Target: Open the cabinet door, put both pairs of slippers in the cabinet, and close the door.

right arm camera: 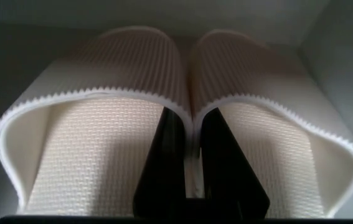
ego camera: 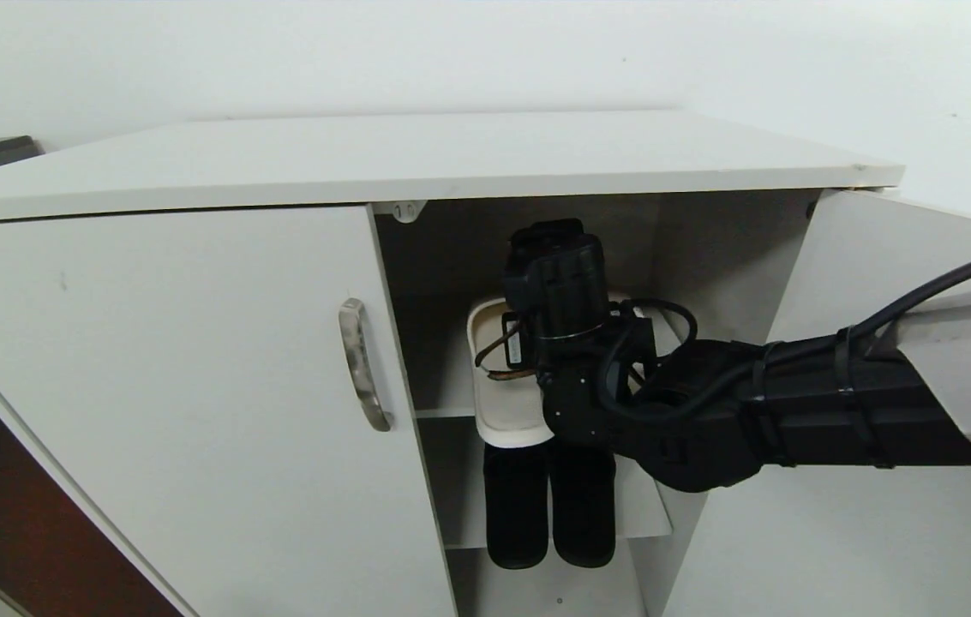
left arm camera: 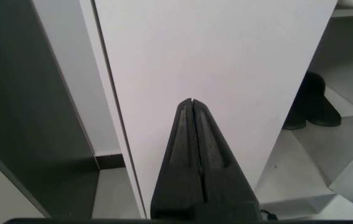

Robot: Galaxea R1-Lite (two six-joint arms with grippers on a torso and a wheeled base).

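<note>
1. the right hand [right arm camera: 192, 118] is deep in the cabinet [ego camera: 416, 154], clamped narrow on the white slippers [ego camera: 504, 411]. one finger sits inside each slipper, pinching the two inner walls together.
2. the pair lies straight ahead of the hand, long axis in line with its reach. toes point away from the hand toward the back wall, heels sit back toward the wrist.
3. they're at the upper shelf [ego camera: 442, 413], heels poking out past its front edge. whether the soles rest fully on it i cannot tell.
4. directly below the hand, the black slippers [ego camera: 549, 506] lie side by side on the lower shelf [ego camera: 644, 514], on the same heading, heels over the lip too. so one pair looks stowed and the second is nearly there.
5. my read of the move ahead: ease forward along that long axis so the heels clear the edge, let go, then back straight out on the same line. a sideways pull would likely drag the pair askew.
6. the left hand [left arm camera: 192, 109] is pressed shut on nothing, facing the closed left door [ego camera: 194, 386]. the black slippers sit off to its side, further in.
7. the open right door [ego camera: 879, 248] hangs just outboard of the right arm, so the right hand looks the nearer one for closing it.
</note>
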